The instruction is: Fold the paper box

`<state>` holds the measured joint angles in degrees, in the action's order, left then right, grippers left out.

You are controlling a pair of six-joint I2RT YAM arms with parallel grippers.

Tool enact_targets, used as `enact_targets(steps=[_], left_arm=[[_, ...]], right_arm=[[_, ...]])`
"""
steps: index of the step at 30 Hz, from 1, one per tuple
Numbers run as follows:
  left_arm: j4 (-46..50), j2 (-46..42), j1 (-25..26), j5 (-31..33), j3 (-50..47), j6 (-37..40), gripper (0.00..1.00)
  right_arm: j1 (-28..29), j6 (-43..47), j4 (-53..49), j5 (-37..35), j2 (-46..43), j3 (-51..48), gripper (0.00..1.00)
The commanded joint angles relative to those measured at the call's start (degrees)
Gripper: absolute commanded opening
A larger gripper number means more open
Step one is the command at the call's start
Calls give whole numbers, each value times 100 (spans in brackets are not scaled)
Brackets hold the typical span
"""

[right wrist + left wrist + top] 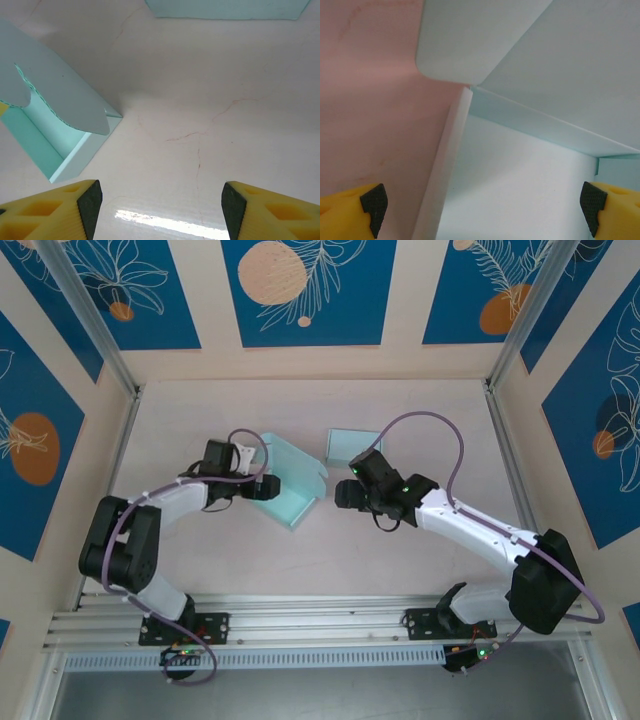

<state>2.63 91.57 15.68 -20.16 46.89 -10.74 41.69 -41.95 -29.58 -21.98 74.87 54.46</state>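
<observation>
Box (295,490) sits mid-table (400,400), a bit left of centre, wedged between the two arms. From the top camera it's turned diagonal to the table edges, with one corner aimed at the right gripper (340,493). Its outline is close to square from up there, so I can't call a long axis from that view.

The right wrist cam gives more. The box (60,115) reads as a shallow trough with low walls, running diagonally across the left of the frame. A rounded flap with a scalloped cut edge hangs over it. A second teal piece (227,7) lies flat at the top edge, well apart from the box.

The left wrist view is right up inside the box. You get smooth matte card, crisp fold lines and a rounded flap corner, plus the thin white edge of one wall (445,170).

Everything is pale teal card on a pinkish tabletop with hairline cracks.

The left gripper (482,205) is spread wide, with that wall edge standing between the black pads (374,202) and not pinched. The right gripper (161,205) also has its yellow fingers (50,210) apart over bare table, gripping nothing.
</observation>
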Motion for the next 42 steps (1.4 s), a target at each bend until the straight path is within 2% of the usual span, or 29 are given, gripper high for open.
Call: enact_targets(steps=[1,4,9,14,17,23,27,30,33,37,42], left_arm=[[-92,102,-47,-645,15,-569,100],[-436,-20,17,-928,-239,-1020,100],[-1172,-501,375,-946,-908,-1751,100],[-1869,-912,886,-713,-1499,-2521,100],[-1754,-1400,1050,-457,-1652,-2641,100],[158,-2876,1020,1197,-1355,-1611,100],[921,-3294,943,2072,-1027,-583,95],[827,-3106,901,2170,-809,310,90],[673,-2704,892,2227,-477,853,90],[642,-2182,892,2381,-26,1121,80],[748,-1615,875,2351,300,1162,76]], right_arm=[[55,-41,-163,-217,-127,91,66],[69,-39,-180,-254,-159,102,66],[8,100,-194,-118,-84,184,66],[-47,349,-271,-39,79,385,66],[-82,604,-320,17,148,510,65],[-248,1514,-352,280,238,742,63],[-455,2248,-253,449,230,895,63],[-663,2673,103,781,256,882,63],[-976,2939,455,1284,391,871,63],[-1349,3037,849,1920,650,869,63],[-1462,3276,1208,2445,978,897,66]])
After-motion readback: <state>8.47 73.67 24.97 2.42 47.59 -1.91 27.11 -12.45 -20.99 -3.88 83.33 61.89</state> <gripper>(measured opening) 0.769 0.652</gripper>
